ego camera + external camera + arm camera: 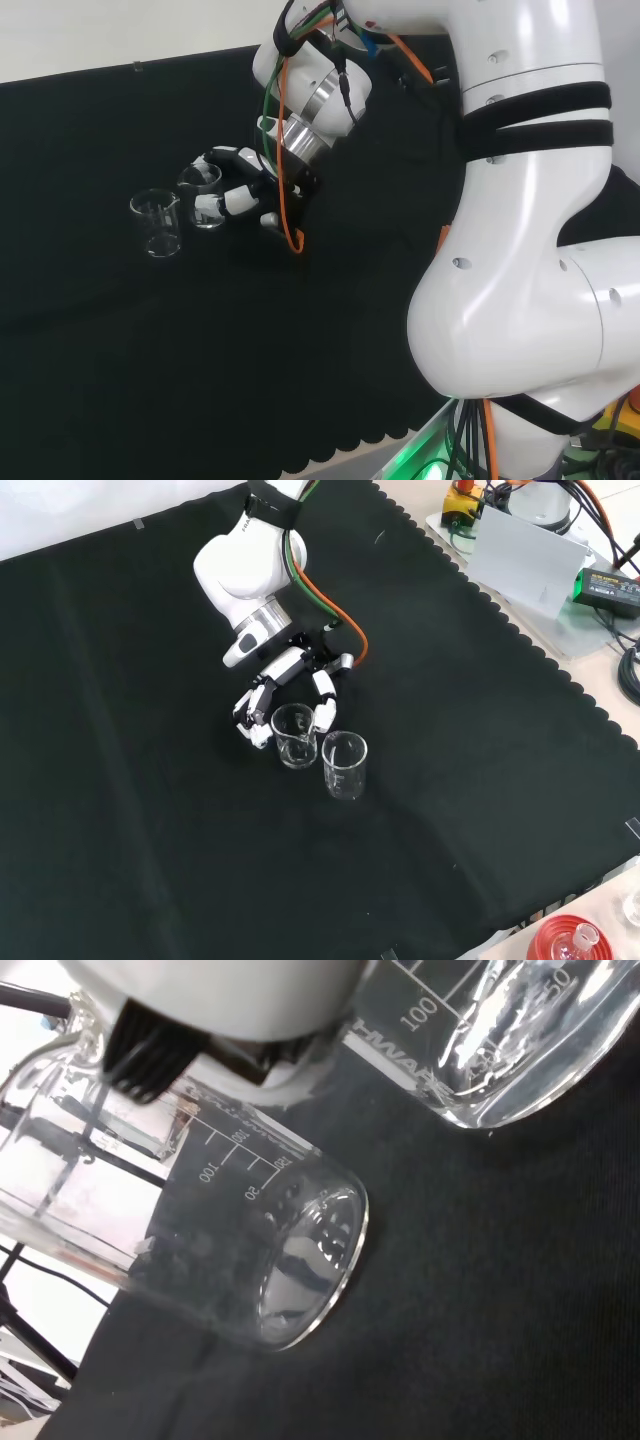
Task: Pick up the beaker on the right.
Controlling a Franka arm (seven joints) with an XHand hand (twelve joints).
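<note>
Two clear glass beakers stand close together on the black cloth. In the head view the right beaker (203, 193) is inside the hand (245, 188), whose fingers curl round both its sides; the left beaker (157, 222) stands free. In the front view the held beaker (294, 736) is flanked by the fingers (324, 711) of the hand (290, 668), and the free beaker (344, 765) stands just to the lower right of it. The wrist view shows the held beaker (220, 1240) close under the palm and the other beaker (500, 1040) beside it. I cannot tell whether the held beaker is off the cloth.
The arm's white links (520, 250) take up the right of the head view. In the front view a white box (525, 560) and cables lie past the cloth's scalloped edge at upper right. A red ribbed stand with a flask (572, 942) sits at the lower right corner.
</note>
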